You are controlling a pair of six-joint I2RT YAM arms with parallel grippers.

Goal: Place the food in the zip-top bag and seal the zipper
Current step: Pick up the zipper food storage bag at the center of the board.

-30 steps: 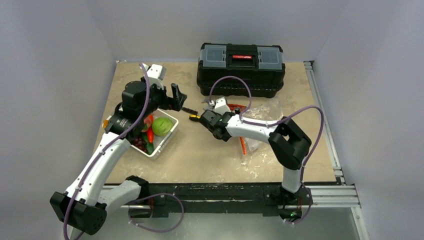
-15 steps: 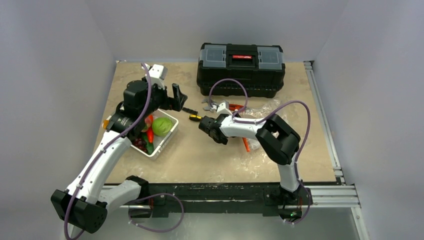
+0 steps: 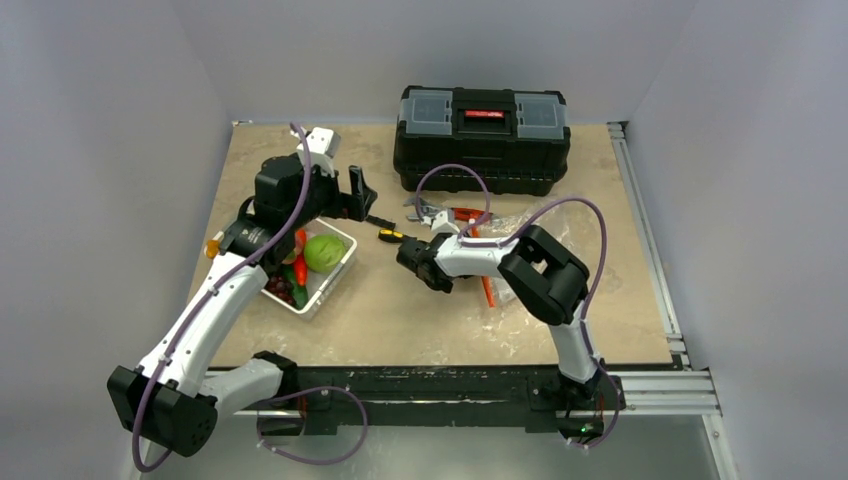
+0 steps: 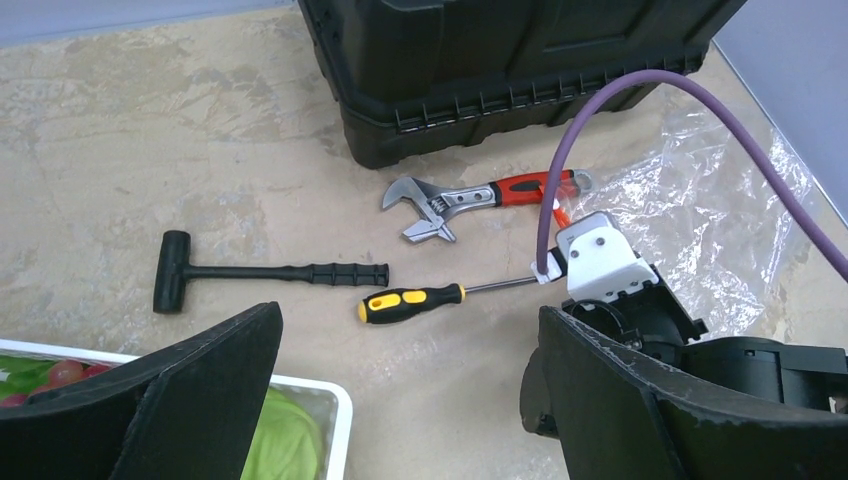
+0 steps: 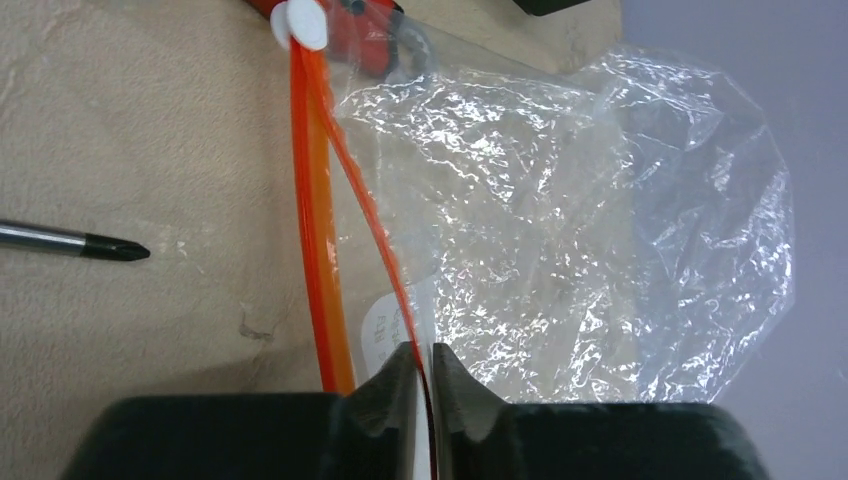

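The clear zip-top bag (image 5: pixel 580 230) lies crinkled on the table right of centre, its mouth facing my right gripper (image 5: pixel 425 352). That gripper is shut on the upper strip of the red-orange zipper (image 5: pixel 375 230), while the lower strip rests on the table. The zipper's white slider (image 5: pixel 300 22) sits at the far end. The food stays in a white basket (image 3: pixel 335 278): a pale-green cabbage (image 3: pixel 323 252), a red piece (image 3: pixel 299 268) and dark grapes (image 3: pixel 280 290). My left gripper (image 3: pixel 355 195) hovers open and empty over the basket's far corner.
A black toolbox (image 3: pixel 483 135) stands at the back. Between the basket and the bag lie a red-handled wrench (image 4: pixel 480 195), a yellow-and-black screwdriver (image 4: pixel 410 300) and a black hammer (image 4: pixel 260 273). My right arm's purple cable (image 4: pixel 640 90) arcs over the bag.
My right gripper has closed on the bag's zipper strip, and its elbow has folded leftward over the bag. The left gripper has hardly moved.
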